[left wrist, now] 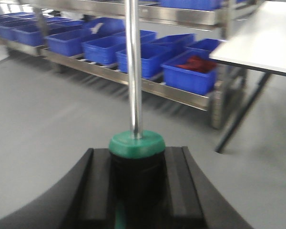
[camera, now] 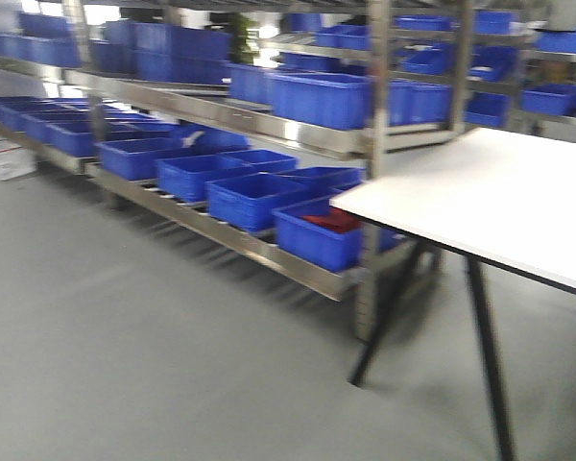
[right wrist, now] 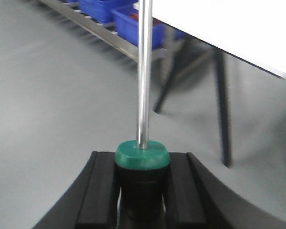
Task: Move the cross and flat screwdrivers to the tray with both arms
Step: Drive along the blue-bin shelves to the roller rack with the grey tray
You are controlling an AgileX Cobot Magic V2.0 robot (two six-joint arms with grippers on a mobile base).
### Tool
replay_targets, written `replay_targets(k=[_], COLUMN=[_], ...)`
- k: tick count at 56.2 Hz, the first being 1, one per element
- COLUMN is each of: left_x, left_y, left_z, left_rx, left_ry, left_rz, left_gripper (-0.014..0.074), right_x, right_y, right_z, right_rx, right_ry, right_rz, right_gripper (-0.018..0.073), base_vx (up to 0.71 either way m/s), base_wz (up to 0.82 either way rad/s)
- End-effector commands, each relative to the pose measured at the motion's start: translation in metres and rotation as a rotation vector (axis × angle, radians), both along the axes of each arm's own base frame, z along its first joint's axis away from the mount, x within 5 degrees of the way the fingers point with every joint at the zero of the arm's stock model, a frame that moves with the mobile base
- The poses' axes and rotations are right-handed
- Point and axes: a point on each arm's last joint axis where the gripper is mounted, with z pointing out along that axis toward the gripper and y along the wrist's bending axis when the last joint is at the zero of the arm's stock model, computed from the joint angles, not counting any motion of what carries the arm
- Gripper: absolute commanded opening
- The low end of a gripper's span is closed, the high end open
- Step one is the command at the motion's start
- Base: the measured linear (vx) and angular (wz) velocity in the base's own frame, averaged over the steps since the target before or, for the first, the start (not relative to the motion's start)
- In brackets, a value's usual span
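Grey floor [camera: 125, 365] everywhere, warehouse kind of place, with a long metal rack [camera: 226, 240] along the back, loaded with blue bins [camera: 245, 197] on more than one level. The end bin [camera: 312, 245] on the low shelf has something red in it, too blurry to say what. Just right of that is a white surface [camera: 499, 192] on thin black legs [camera: 485, 355], its corner poking in close to the rack. Everything's a bit smeared in the front view. In the left wrist view the left pincer [left wrist: 136, 191] is pinching the left screwdriver [left wrist: 133, 71] by its black handle, with the black fingers [left wrist: 95, 191] pressed in on either side. The green collar sits just above the grip. The steel shaft sticks straight out away from the camera and runs off the top edge, with the bins and floor behind it. Same deal on the other side: the right pincer [right wrist: 142, 191] is clamped around the handle of the right screwdriver [right wrist: 144, 71], green collar just clear of the fingers [right wrist: 181, 191]. Its shaft points up past the edge of the surface and out of frame. Both tips are cut off, so I can't tell which one is the cross and which is the flat. Both are held in the air over the floor, touching only the pincers.
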Motion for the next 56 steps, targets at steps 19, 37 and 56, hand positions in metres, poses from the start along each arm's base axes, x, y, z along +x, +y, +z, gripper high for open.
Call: replay_targets(k=[19, 37, 56], left_x=[-0.0053, -0.0053, -0.0052], left_y=[-0.0002, -0.0002, -0.0002], left_z=[0.0198, 0.0198, 0.0197], left_rx=[-0.029, -0.029, -0.029], left_ry=[-0.128, -0.128, -0.127], left_rz=[0.012, 0.012, 0.012], left_gripper=[0.0003, 0.0003, 0.0003], right_x=[-0.0026, -0.0026, -0.0026], right_y=[-0.0003, -0.0003, -0.0003], right_z=[0.0220, 0.0220, 0.0220], right_rx=[-0.003, -0.003, -0.002], right_ry=[-0.140, -0.140, -0.140], right_rz=[0.006, 0.006, 0.006], right_gripper=[-0.0008, -0.0008, -0.0008], base_vx=[0.58, 0.59, 0.62], base_wz=[0.71, 0.59, 0.48])
